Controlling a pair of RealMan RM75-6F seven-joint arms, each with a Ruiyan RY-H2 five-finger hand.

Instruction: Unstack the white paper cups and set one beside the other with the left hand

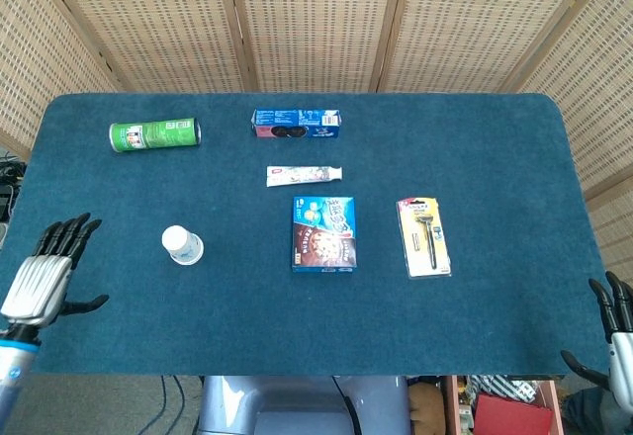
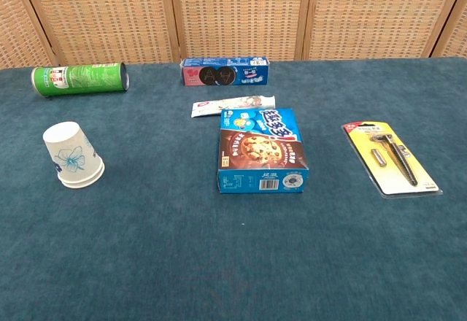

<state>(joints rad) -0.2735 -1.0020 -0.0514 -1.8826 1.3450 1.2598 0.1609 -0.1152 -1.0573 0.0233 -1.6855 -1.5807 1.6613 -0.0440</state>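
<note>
Head view: our left hand (image 1: 42, 275) sits at lower left of the frame, over the table's near-left edge, fingers spread and pointing up-frame, holding nothing. The paper cups (image 1: 182, 244) stand right of it and slightly up-frame, at left-center of the table (image 1: 495, 336), well apart from the fingertips. No contact. The stack is seen from above: base up, rim down, so its long axis runs vertical, off the cloth. Our right hand (image 1: 618, 341) is at the lower right corner, partly cropped; fingers look apart and empty, far from the cups. Left hand is clearly the nearer one, which matches the task.

Room around the stack: open blue cloth on all sides. Green can (image 1: 154, 135) lies on its side at upper left, well clear. Cookie box (image 1: 323, 233) lies flat at center, right of the cups with a wide gap between. We judge there is space on either side for the second cup.

Chest view: neither hand shows. The cup stack (image 2: 72, 155) is at middle left, upside down and leaning slightly, with a second rim showing at the bottom, so still nested. Toothpaste tube (image 2: 233, 106), biscuit pack (image 2: 225, 72) and razor pack (image 2: 392, 157) all lie further right, out of the way. The cloth looks soft and matte, so we expect the cups to stay put when set down.
</note>
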